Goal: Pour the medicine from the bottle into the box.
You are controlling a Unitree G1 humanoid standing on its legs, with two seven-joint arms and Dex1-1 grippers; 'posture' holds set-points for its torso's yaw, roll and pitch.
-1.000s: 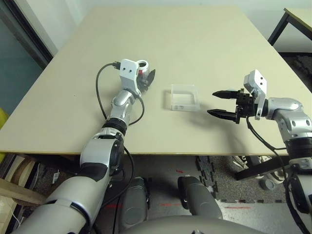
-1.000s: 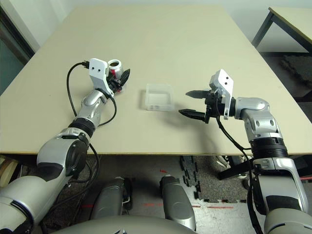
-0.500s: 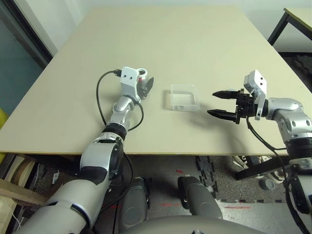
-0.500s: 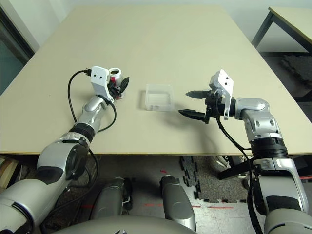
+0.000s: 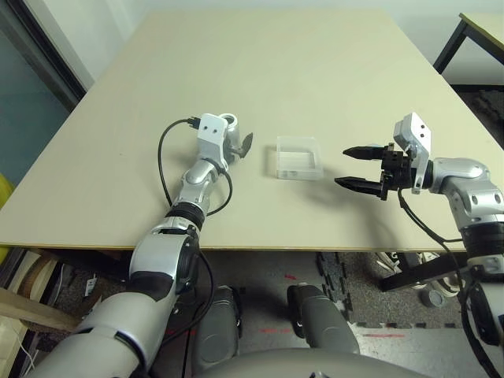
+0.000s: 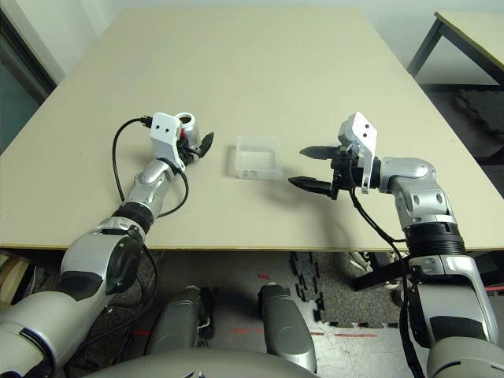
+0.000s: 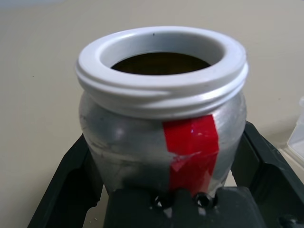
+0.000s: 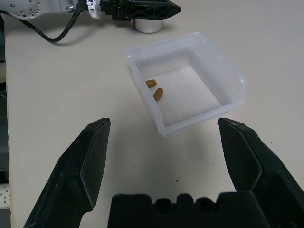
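Note:
The silver-grey bottle with a red stripe stands upright on the table, left of the box, its white mouth uncapped. My left gripper is open, one black finger on each side of the bottle's lower body. The clear square box sits mid-table and holds two yellow-brown pills. To the right of the box, my right gripper hovers open and empty, pointing at the box.
A black cable loops beside my left wrist. The table's front edge runs close below both arms. A second table stands at the far right.
My left gripper came down and slightly toward me with the bottle, set it on the table, and its jaws spread apart. The right arm and the box stayed still.

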